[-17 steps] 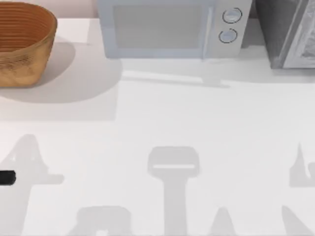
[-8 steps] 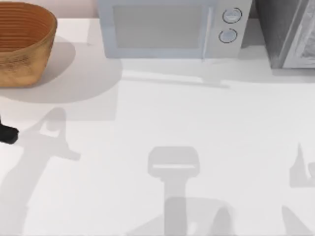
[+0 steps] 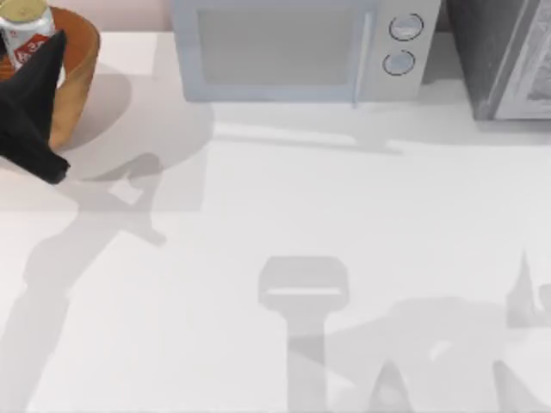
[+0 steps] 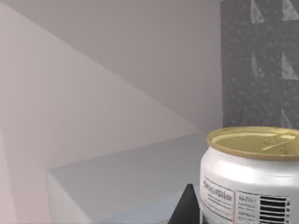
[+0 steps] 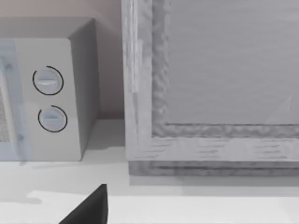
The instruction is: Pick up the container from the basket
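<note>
One can (image 3: 26, 36) upright over basket (image 3: 79, 60), axis vertical, hard against left gripper (image 3: 33, 95), apparently clamped though finger gap unclear; right gripper (image 5: 88, 210) far off, state unreadable.

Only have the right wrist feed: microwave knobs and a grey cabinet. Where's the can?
Observer: In the top view the container is at the table's far left, at the mouth of the basket.
Operator: Left arm on it?
Observer: The left pincer is right at the container, and its dark arm crosses the basket's near rim.
Operator: Can upright?
Observer: Yes. The left wrist view shows its gold top level, with the printed label below.
</note>
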Robot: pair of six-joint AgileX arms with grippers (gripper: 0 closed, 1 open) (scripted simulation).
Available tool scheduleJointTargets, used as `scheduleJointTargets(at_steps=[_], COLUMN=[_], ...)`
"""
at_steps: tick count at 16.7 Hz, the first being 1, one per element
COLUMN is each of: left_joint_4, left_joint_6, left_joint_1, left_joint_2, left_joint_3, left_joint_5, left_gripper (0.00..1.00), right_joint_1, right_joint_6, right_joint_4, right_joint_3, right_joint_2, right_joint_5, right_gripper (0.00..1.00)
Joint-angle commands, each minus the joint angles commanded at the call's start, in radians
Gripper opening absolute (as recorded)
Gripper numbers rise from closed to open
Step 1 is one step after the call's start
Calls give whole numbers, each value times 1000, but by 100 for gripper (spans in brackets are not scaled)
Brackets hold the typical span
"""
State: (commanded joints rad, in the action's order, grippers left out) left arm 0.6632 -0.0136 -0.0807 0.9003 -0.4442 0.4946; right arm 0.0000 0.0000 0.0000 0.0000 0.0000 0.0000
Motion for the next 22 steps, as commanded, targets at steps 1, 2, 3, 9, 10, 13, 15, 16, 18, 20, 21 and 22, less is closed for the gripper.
scheduleJointTargets(at_steps=[1, 2, 3, 9, 10, 13, 15, 16, 18, 20, 21, 22], left_joint_4=[32, 63, 95, 274, 301, 379, 426, 449, 492, 533, 552, 572], left_joint_6=[0, 0, 1, 20, 24, 34, 38, 39, 42, 45, 46, 47], left_joint_1=[-5, -9, -12, -22, -23, -28, -34, -38, -45, -53, -57, -62], left_joint_2=[49, 98, 145, 416, 460, 590, 677, 720, 805, 890, 932, 974], left_joint_3=[-22, -43, -65, -190, -209, -262, -293, -308, -337, -364, -377, -390], left_joint_5=[29, 57, 84, 237, 261, 334, 383, 407, 456, 503, 527, 551], left_gripper=[0, 0, 0, 0, 0, 0, 0, 0, 0, 0, 0, 0], right_joint_1=[0, 0, 0, 0, 0, 0, 0, 0, 0, 0, 0, 0], right_joint_6=[0, 0, 0, 0, 0, 0, 0, 0, 0, 0, 0, 0], right_joint_4=[0, 0, 0, 0, 0, 0, 0, 0, 0, 0, 0, 0], right_joint_3=[0, 0, 0, 0, 0, 0, 0, 0, 0, 0, 0, 0], right_joint_2=[0, 0, 0, 0, 0, 0, 0, 0, 0, 0, 0, 0], right_joint_5=[0, 0, 0, 0, 0, 0, 0, 0, 0, 0, 0, 0], right_gripper=[100, 100, 100, 100, 100, 100, 100, 100, 100, 100, 100, 100])
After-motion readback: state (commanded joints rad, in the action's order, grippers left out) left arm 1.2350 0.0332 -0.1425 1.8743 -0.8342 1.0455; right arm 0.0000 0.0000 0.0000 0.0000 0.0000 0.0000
